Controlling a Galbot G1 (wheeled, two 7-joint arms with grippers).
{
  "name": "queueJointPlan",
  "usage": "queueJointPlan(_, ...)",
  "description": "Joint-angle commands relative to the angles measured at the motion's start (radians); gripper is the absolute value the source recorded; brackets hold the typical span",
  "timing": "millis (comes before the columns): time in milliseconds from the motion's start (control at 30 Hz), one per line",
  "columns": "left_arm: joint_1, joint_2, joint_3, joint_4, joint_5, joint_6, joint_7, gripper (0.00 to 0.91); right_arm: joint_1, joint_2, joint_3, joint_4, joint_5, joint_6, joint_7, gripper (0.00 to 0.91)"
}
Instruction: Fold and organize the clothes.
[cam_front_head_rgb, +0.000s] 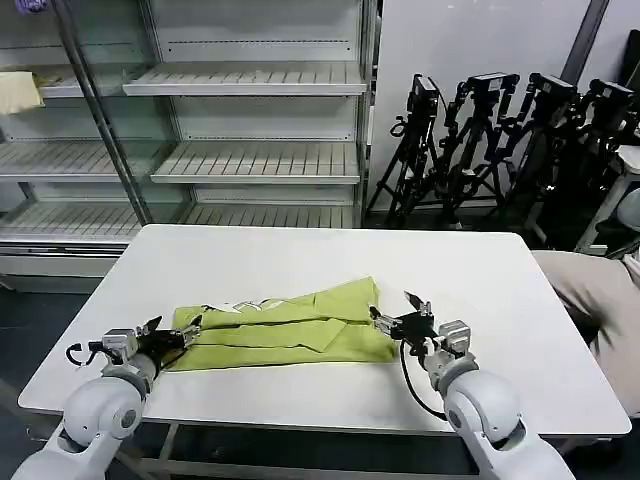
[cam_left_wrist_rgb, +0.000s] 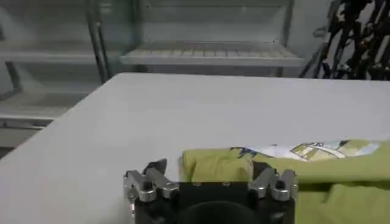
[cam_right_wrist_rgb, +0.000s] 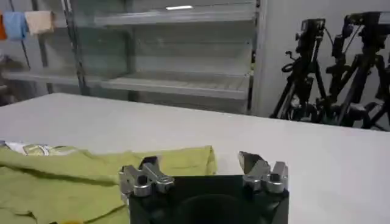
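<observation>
Lime T-shirt (cam_front_head_rgb: 290, 328) folded into a rumpled band, long axis parallel to worktop (cam_front_head_rgb: 300, 260) front edge, left hand (cam_front_head_rgb: 178, 335) and right hand (cam_front_head_rgb: 392, 310) spread at its ends

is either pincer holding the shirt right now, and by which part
Nothing is held. Both pincers are open at the ends of the folded lime T-shirt: left pincer at its left end, right pincer at its right edge.

The T-shirt (cam_front_head_rgb: 290, 325) is plain lime green, with a white strip along its upper fold showing small blue and yellowish printed marks. It lies on a white table (cam_front_head_rgb: 300, 265). Both grippers, left (cam_front_head_rgb: 172, 335) and right (cam_front_head_rgb: 398, 312), are black with silver-grey metal parts, on glossy white arms.
</observation>
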Motion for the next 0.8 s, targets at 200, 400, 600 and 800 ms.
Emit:
queueJointPlan(200,0.011,-0.031,0.033,-0.002,-0.081,0.002,-0.127,0.01,-0.05,-0.003,0.041,0.043,-0.019,0.006,-0.008,0.907)
queueJointPlan(400,0.033,-0.037,0.027,-0.014,-0.077,0.001,-0.127,0.02,-0.058,0.005,0.036,0.041,-0.04,0.011,-0.012,0.907)
queueJointPlan(600,0.031,-0.044,0.032,-0.016,-0.067,0.001,-0.12,0.01,-0.055,0.007,0.034,0.035,-0.049,0.015,-0.014,0.907)
queueJointPlan(800,0.006,-0.04,0.051,0.001,0.035,0.0,-0.084,0.01,-0.058,0.004,0.039,0.022,-0.061,0.024,-0.022,0.907)
